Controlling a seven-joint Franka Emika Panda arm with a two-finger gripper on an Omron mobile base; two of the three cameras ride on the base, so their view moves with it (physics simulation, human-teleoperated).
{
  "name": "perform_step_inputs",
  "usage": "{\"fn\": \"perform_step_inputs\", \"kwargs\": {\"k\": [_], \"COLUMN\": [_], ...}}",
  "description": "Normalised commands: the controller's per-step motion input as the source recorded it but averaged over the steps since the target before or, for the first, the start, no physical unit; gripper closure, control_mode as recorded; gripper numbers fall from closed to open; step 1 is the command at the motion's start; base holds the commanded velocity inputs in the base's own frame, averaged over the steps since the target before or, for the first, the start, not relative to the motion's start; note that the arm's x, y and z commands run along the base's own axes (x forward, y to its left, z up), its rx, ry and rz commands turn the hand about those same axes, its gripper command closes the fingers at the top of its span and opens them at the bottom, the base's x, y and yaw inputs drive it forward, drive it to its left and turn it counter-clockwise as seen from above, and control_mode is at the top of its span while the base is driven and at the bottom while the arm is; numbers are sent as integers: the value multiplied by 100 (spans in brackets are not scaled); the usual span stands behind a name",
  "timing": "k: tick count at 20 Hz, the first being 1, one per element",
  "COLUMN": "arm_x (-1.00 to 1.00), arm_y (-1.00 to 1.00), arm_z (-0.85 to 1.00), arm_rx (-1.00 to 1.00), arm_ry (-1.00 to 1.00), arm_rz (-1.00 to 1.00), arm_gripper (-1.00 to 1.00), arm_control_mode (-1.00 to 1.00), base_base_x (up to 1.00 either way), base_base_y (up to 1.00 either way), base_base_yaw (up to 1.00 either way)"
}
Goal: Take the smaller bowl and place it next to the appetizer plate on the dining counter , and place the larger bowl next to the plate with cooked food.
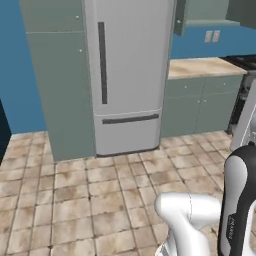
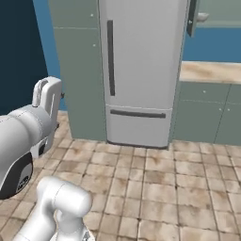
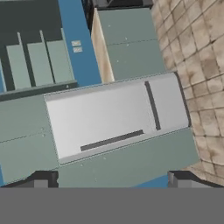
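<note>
arm tucked low, facing the fridge

nearest in the left base view, the white arm fills the lower right of the frame, a rounded link at the bottom centre and a dark-banded link rising along the right edge. in the right base view it sits in the lower left, one thick link crossing the left edge and another curving down to the bottom.

in the hand view, the two dark tips of the gripper rise at the bottom left and bottom right, far apart; the jaws stand wide open with nothing between them.

past the arm lies the tiled floor, beige and brown squares across the lower half of both base views.

farther on, the fridge stands at upper centre, silver, with a dark vertical handle on the upper door and a dark horizontal handle on the drawer below. a tall grey-green cabinet touches its left side. in the hand view the fridge lies rolled on its side across the middle of the frame.

to the right of the fridge, a counter with a beige marbled top and grey-green fronts runs toward the upper right. behind it is a blue wall with upper cabinets above.

the bowls, plates and dining counter cannot be placed from these views.
</note>
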Motion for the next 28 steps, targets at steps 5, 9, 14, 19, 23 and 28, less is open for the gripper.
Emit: {"fn": "perform_step_inputs", "kwargs": {"k": [5, 9, 14, 19, 23, 28], "arm_x": [0, 0, 0, 0, 0, 0], "arm_y": [0, 0, 0, 0, 0, 0], "arm_z": [0, 0, 0, 0, 0, 0], "arm_rx": [0, 0, 0, 0, 0, 0], "arm_ry": [0, 0, 0, 0, 0, 0], "arm_rz": [0, 0, 0, 0, 0, 0], "arm_gripper": [-100, -100, -100, -100, -100, -100], "arm_control_mode": [100, 100, 100, 100, 100, 100], "base_base_x": [100, 100, 99, 81, 63, 65], "base_base_y": [-41, -57, -96, -100, -100, -100], "base_base_yaw": [16, 18, 10, 4, 2, 2]}}
